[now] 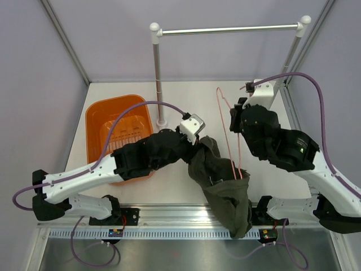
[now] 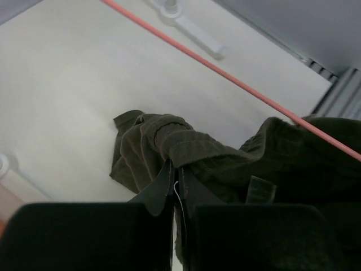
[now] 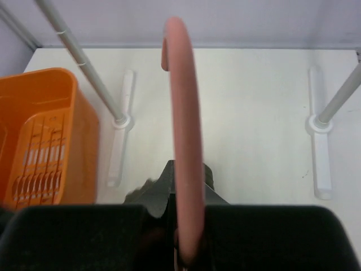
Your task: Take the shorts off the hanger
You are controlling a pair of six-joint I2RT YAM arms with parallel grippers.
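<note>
An orange slotted plastic basket (image 1: pixel 98 121) sits on the left of the pale white tabletop (image 1: pixel 192 93), just beside the left upright of a silver metal rail (image 1: pixel 228 29) spanning the back on two white-footed posts.

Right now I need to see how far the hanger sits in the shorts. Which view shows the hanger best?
Top external: the hanger shows most of its frame, running down into the shorts. Left wrist shows only one straight wire crossing above the fabric; right wrist shows only its blurred hook, close up.
</note>
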